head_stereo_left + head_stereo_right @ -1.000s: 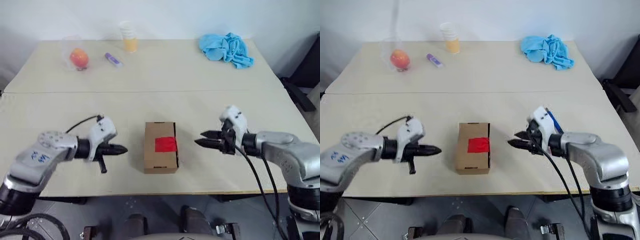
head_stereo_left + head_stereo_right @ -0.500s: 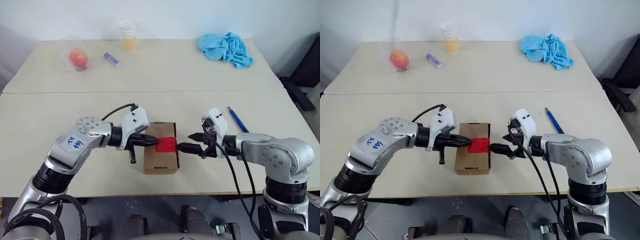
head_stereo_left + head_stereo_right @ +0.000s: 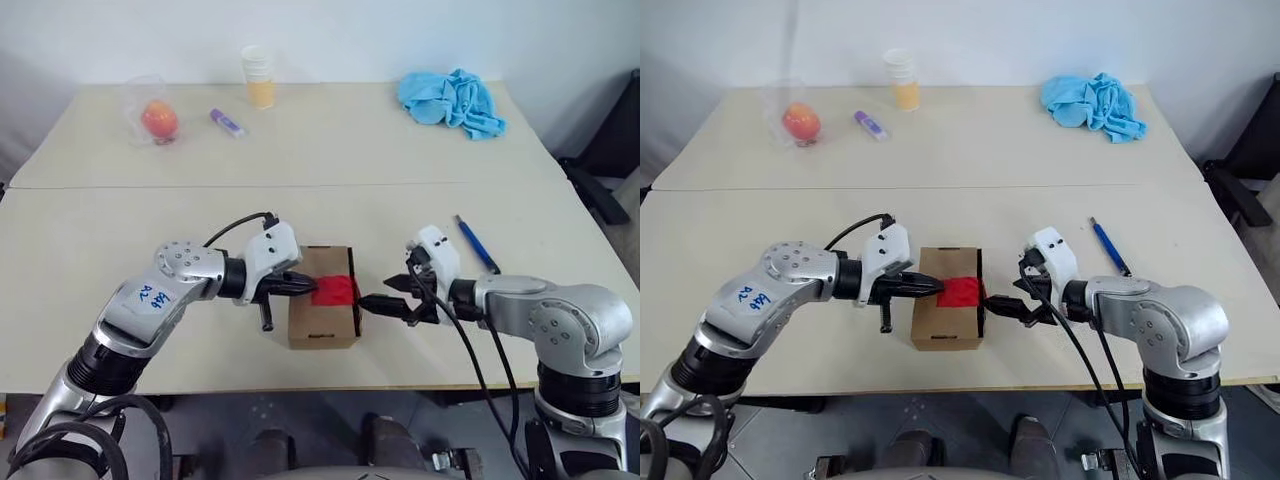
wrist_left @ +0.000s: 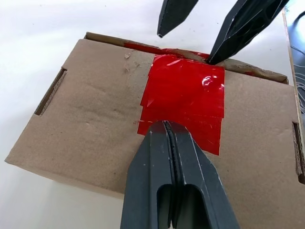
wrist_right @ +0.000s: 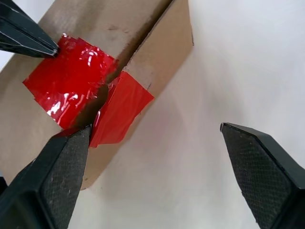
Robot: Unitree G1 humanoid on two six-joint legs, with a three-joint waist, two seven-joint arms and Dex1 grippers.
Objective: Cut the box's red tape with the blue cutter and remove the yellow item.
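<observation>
Box: the box [image 3: 322,296] sits at the near middle of the bench [image 3: 330,150], flaps down, between the two arms.
Tape: the red tape [image 4: 183,102] is stuck across the top; in the right wrist view the part over the seam at the box's right edge looks split or creased, but I cannot tell whether it is cut through.
Left gripper: the left gripper [image 4: 166,125] has its fingers clenched together on nothing, the tip resting on or just over the near edge of the tape (pinning the box, I would judge).
Right gripper: the right gripper [image 3: 1003,303] has its fingers spread wide and empty, one tip at the tape on the box's right edge, the other out over bare bench.
Cutter: the blue cutter [image 3: 477,243] lies on the bench to the right of the box, beyond the right arm, held by neither hand.
Yellow item: presumably inside the box, since the flaps are down.
Progress: early to middle; the box is steadied, but no clean cut is plain, and opening the flaps and lifting the item out are left.
Around: an orange fruit in clear plastic [image 3: 158,119], a purple stick [image 3: 226,121], a paper cup [image 3: 259,76] and a blue cloth [image 3: 453,99] lie along the far edge, well apart from the work.
In the way: nothing on the bench; the clenched left tip lies over the tape itself.
</observation>
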